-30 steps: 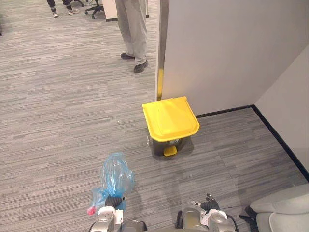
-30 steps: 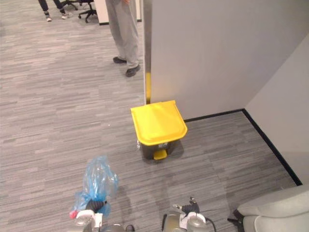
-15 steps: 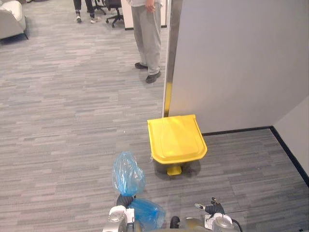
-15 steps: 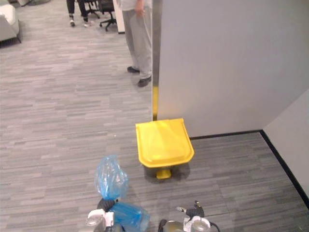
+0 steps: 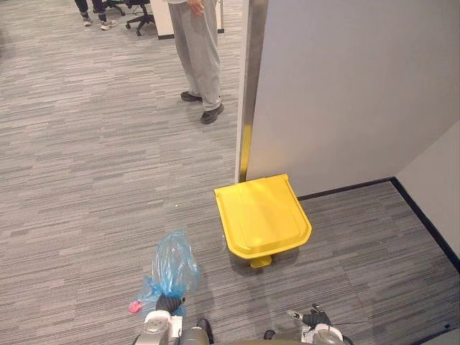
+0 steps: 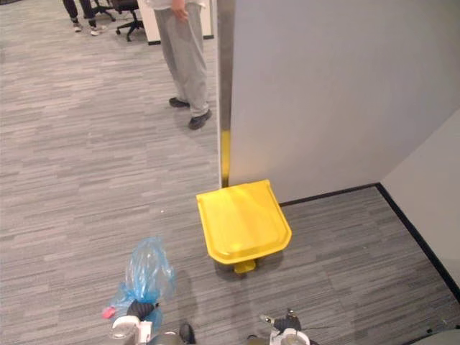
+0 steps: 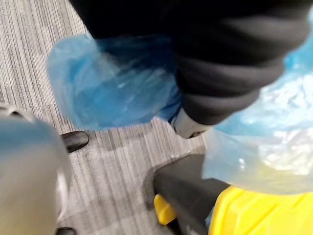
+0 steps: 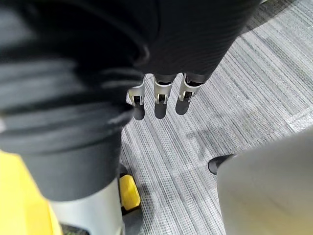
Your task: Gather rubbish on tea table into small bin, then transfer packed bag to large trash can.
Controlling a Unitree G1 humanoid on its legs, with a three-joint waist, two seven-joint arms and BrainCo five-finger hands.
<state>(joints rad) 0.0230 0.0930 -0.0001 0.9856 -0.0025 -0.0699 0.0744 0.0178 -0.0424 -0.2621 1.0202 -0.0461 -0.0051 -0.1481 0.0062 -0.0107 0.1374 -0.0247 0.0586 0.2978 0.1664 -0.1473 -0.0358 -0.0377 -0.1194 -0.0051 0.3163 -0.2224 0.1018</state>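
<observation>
Your left robot hand (image 5: 167, 303) is gripping the blue bag (image 5: 172, 264) by its gathered neck, low at the robot's left and clear of the carpeted floor (image 5: 86, 180). The loose top of the bag is puffing up above the fist, and the fuller part is hanging beside and below it. Something pink (image 5: 134, 307) is showing through the plastic at the bag's lower left.

Your right robot hand (image 8: 160, 100) is hanging empty at the robot's right, with its fingers pointing down at a slant toward the carpet.

The large trash can (image 5: 263, 215) is sitting ahead and slightly to the right, well apart from the bag. It is standing against the end of a grey partition wall (image 5: 345, 93). Its yellow lid (image 6: 243, 220) is lying closed, and a yellow pedal (image 5: 260, 261) is sticking out at the foot of the side facing you. In the left wrist view the bag is hanging in front of the can's dark body and the edge of the lid.

A person in grey trousers (image 5: 198, 57) is standing farther back, beside the partition's far edge. An office chair (image 5: 140, 11) is standing beyond that person.
</observation>
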